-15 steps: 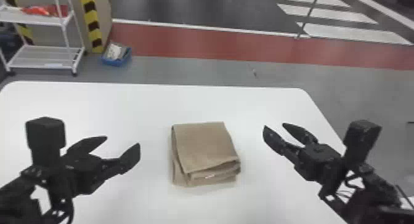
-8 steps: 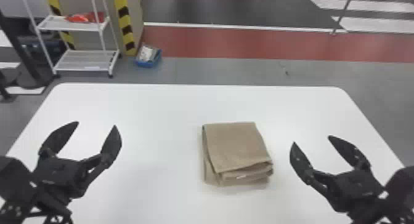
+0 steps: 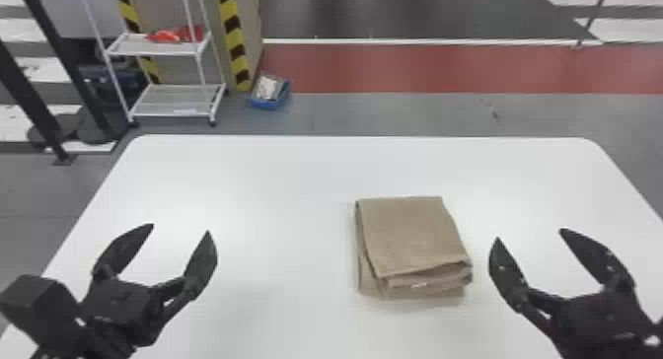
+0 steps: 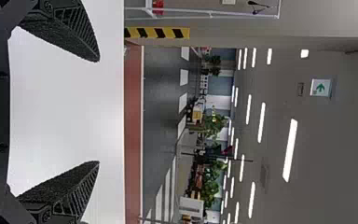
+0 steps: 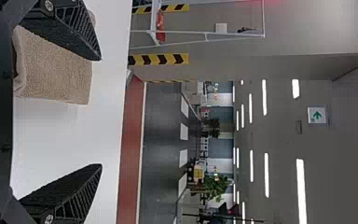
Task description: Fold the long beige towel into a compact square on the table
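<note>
The long beige towel [image 3: 412, 239] lies as a thick, nearly square folded bundle on the white, round-cornered table [image 3: 271, 210], right of centre, its layers slightly staggered along the near edge and near left corner. The left gripper, black with two flat fingers [image 3: 180, 229], stands well apart on the towel's left, its fingers spread and holding nothing; the matching right gripper [image 3: 530, 234] is also spread and empty, near the towel's right side without touching it. The folding looks all but finished, so the main risk probably lies in disturbing it. Were the right arm to swing inward while low, a fingertip could snag the near right corner and peel the upper layers open. Any tidying pinch that took only the top layer would likely undo a fold, while a sideways push might skid the bundle or shear its layers, since nothing pins the cloth. Lifting both arms clear first would seem safest.
</note>
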Controlling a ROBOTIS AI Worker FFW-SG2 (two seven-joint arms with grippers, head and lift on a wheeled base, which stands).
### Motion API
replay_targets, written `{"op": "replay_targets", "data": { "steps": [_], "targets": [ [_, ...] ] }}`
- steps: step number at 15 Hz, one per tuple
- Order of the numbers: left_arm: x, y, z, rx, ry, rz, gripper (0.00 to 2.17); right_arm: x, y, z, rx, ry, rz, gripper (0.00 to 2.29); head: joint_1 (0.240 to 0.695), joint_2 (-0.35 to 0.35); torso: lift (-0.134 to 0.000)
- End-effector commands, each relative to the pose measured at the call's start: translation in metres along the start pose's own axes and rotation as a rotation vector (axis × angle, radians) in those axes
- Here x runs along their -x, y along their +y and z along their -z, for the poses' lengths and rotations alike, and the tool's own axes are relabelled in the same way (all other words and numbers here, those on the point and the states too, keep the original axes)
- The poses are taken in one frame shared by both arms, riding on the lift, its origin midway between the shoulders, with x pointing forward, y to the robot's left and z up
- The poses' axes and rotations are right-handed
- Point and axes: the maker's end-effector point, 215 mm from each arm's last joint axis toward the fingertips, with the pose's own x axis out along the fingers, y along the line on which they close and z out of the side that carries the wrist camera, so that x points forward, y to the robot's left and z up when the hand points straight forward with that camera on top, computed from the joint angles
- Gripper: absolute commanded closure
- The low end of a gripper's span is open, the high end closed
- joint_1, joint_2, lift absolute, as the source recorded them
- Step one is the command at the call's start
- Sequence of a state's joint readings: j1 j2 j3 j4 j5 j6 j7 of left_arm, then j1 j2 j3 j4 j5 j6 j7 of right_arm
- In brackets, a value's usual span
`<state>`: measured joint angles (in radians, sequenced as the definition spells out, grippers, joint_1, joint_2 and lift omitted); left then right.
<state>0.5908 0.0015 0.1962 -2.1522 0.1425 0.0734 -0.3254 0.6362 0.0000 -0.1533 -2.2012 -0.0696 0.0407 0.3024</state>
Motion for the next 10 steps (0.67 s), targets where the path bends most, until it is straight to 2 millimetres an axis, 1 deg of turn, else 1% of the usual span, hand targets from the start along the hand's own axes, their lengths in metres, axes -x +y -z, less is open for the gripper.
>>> {"op": "replay_targets", "data": {
  "steps": [1, 7, 10],
  "targets": [
    [0.0007, 0.0012, 0.0031, 0.005, 0.006, -0.006, 0.1, -0.0003, 0.0022, 0.0062, -0.002, 0.016, -0.001, 0.07, 0.695, 0.025, -0.124],
    [-0.0001, -0.0004, 0.0023, 0.006, -0.001, 0.001, 0.1, 0.0064, 0.0014, 0.0046, 0.002, 0.016, 0.003, 0.08, 0.695, 0.029, -0.124],
    [0.0003, -0.0006, 0.0011, 0.006, -0.004, 0.001, 0.1, 0.0064, 0.0014, 0.0046, 0.002, 0.016, 0.003, 0.08, 0.695, 0.026, -0.124]
  ]
}}
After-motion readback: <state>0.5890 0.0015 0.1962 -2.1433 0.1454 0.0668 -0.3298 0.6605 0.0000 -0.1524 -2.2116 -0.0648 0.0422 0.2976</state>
